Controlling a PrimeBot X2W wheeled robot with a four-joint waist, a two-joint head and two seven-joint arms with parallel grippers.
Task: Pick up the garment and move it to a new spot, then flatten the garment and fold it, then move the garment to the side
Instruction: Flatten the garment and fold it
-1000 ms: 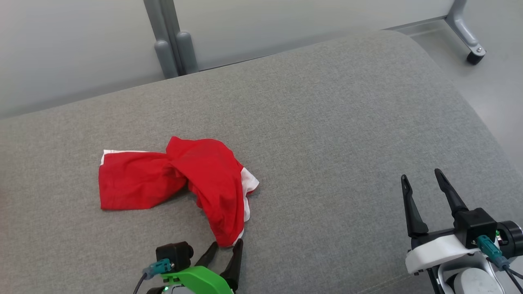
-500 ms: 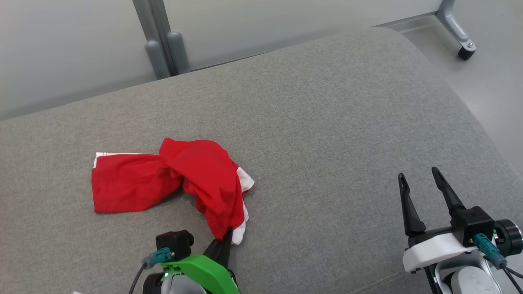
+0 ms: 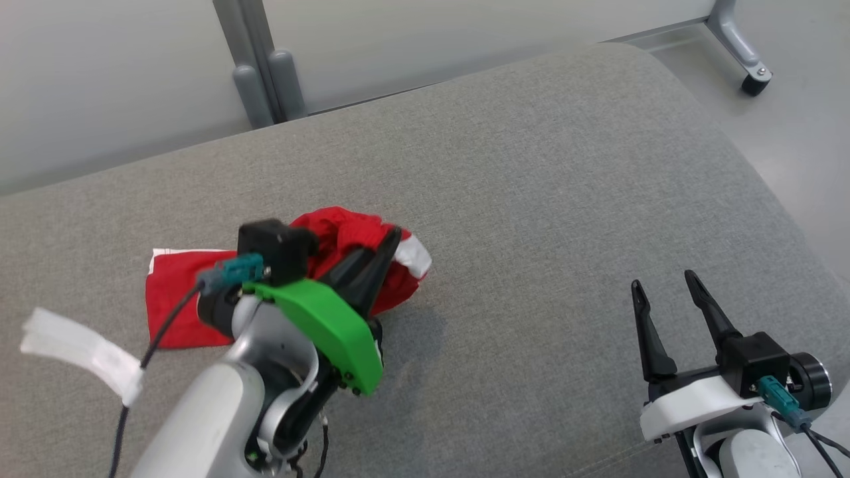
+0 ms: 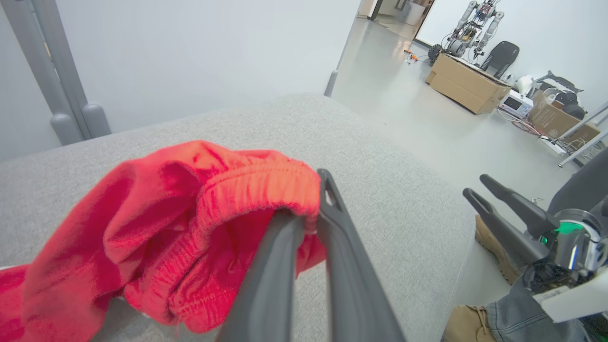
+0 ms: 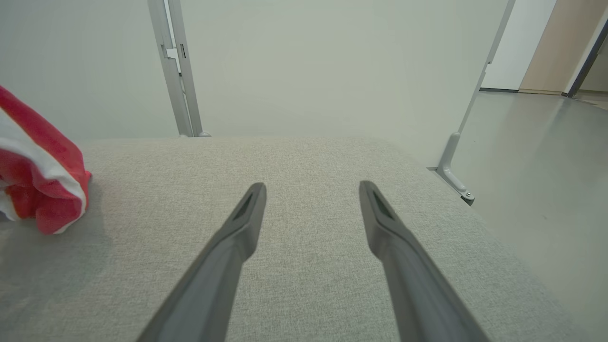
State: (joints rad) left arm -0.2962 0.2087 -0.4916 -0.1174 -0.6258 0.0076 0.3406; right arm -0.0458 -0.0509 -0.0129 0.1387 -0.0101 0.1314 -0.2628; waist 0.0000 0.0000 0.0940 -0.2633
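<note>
The garment (image 3: 186,302) is a pair of red shorts with white side stripes, bunched on the grey cushion (image 3: 531,199). My left gripper (image 3: 392,240) is shut on the garment's elastic waistband and holds that end lifted above the cushion. In the left wrist view the red waistband (image 4: 256,190) is pinched between the two dark fingers (image 4: 342,247). The rest of the garment trails down to the left, partly hidden behind the green wrist. My right gripper (image 3: 664,282) stands open at the lower right with nothing between its fingers (image 5: 237,237). A red and white fold of the garment (image 5: 42,190) hangs at the far left of the right wrist view.
The cushion's rounded right edge drops to the floor, where a caster leg (image 3: 750,79) stands. Grey partition posts (image 3: 259,86) rise behind the cushion. A white tag (image 3: 86,355) hangs on my left arm's cable. A shoe and trouser leg (image 4: 498,318) show near the right arm.
My left gripper closed on the garment's near end, then rose and moved forward, lifting and bunching that end. The right gripper kept its place, and the camera shifted slightly.
</note>
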